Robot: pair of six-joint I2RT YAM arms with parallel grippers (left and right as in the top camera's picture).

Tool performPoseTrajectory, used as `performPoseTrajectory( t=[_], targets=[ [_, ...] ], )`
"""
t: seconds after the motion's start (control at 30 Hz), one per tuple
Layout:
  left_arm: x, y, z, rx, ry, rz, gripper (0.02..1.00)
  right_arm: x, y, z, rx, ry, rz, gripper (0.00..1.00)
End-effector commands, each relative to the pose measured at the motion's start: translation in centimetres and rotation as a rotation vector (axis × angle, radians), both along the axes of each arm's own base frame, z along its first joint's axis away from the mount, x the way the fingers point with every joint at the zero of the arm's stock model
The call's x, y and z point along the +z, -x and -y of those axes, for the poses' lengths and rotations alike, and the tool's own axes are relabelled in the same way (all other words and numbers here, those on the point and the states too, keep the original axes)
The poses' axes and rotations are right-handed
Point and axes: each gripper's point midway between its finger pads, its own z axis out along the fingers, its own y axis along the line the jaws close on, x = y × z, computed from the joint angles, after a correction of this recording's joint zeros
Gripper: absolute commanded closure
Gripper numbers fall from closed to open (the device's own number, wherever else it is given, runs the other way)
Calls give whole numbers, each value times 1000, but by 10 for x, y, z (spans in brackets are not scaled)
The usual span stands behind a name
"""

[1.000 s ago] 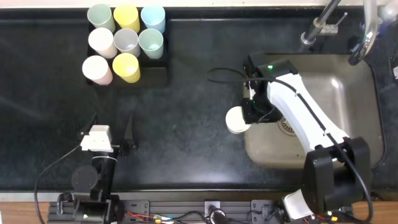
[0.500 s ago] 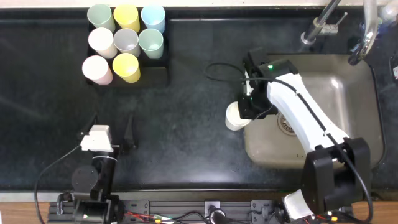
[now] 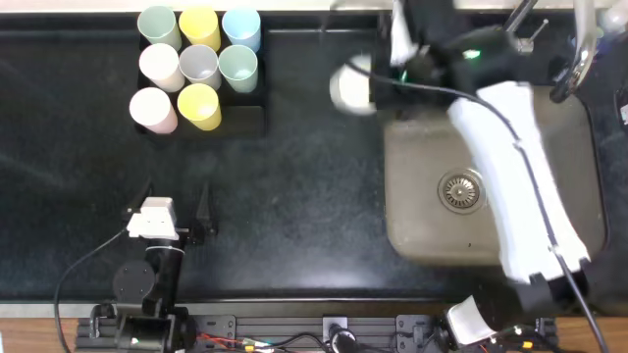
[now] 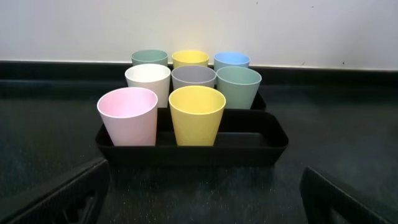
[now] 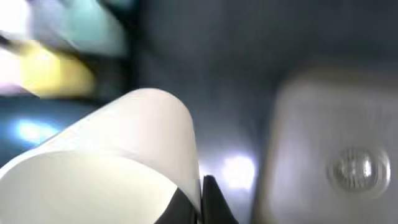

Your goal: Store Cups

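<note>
My right gripper [image 3: 385,71] is raised high and shut on a white cup [image 3: 349,86], which shows blurred near the sink's back left corner. In the right wrist view the white cup [image 5: 106,162] lies close in front, its open mouth toward the camera, with the counter and sink far below. A black tray [image 3: 245,120] at the back left holds several pastel cups [image 3: 199,106]. The same tray [image 4: 193,154] stands ahead in the left wrist view, with a bare slot beside the yellow cup [image 4: 196,114]. My left gripper [image 3: 177,201] rests open at the front left, holding nothing.
A steel sink [image 3: 422,196] with a round drain [image 3: 461,189] is set into the dark counter at the right. A faucet [image 3: 510,34] stands behind it. The counter between tray and sink is bare.
The right arm has risen sharply with the white cup, from beside the sink's left rim to high above its back left corner. The left arm has stayed still.
</note>
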Motion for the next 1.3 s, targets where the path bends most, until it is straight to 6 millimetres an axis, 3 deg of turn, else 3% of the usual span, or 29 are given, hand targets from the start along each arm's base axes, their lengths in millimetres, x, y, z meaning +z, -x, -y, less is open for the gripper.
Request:
performPoseTrajectory(
  t=[0.03,0.13,0.23,0.33,0.43,0.6,0.83,1.13,1.3],
  targets=[
    [0,1,3,-14,-16,6,18,91,-5,-26,-3,-147,206,958],
    [0,1,3,-13,-15,6,18,117,0,-59,53,-221,259,958],
    [0,1,3,-13,-15,6,18,116,6,-102,144,-251,262,956],
    [0,1,3,-13,-15,6,18,89,7,-138,194,-210,225,958],
    [0,1,3,-14,-16,6,18,48,7,-163,198,-148,137,958],
    [0,1,3,-13,-15,6,18,-9,4,-174,140,-71,-9,958],
    [0,1,3,-14,-16,6,20,-52,-5,-182,134,-20,-86,956],
    [0,1,3,-13,-15,6,18,-123,-15,-193,106,44,-213,956],
    [0,1,3,-13,-15,6,18,-144,-20,-193,88,76,-231,956]
  ],
)
